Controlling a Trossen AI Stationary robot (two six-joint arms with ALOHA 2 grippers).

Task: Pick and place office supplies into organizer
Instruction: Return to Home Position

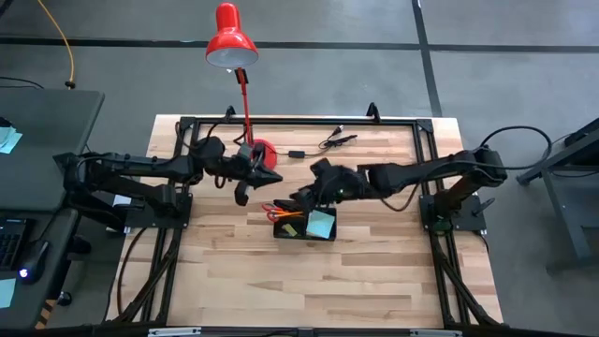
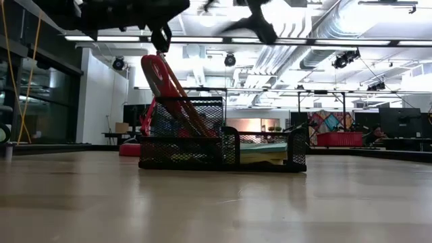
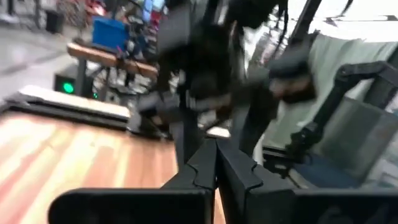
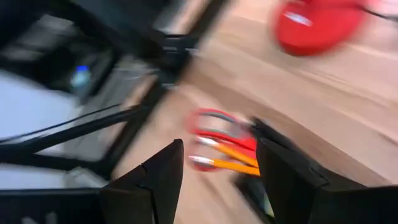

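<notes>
**Right claw** (image 1: pixel 302 197): released and holding nothing. It is raised over the scissors end of the organizer (image 1: pixel 306 234), partly covering that corner from above. In the right wrist view its two fingers (image 4: pixel 155 180) stand apart, and blurred red handles and orange shafts show in the gap.

**Left claw** (image 1: pixel 270 174): clenched on nothing, its fingers (image 3: pixel 199 174) pressed tip to tip. It is held above the worktop (image 1: pixel 374 281) between the tray and the base of the red desk lamp (image 1: pixel 263 150), just beside that base.

**Surroundings:** the lamp's stem slants away past the far edge. A black cable with a plug and an in-line switch lies near that far edge, well apart from the tray. A black frame (image 1: pixel 426 140) borders the boards.

**Organizer:** a low black mesh tray near the worktop's centre. It holds:
- red-handled scissors (image 1: pixel 272 208), which in the low view lean up out of the mesh;
- orange pencils (image 1: pixel 286 216) beside the scissors;
- a teal-blue sticky pad (image 1: pixel 320 223) at the end toward the right arm.
</notes>
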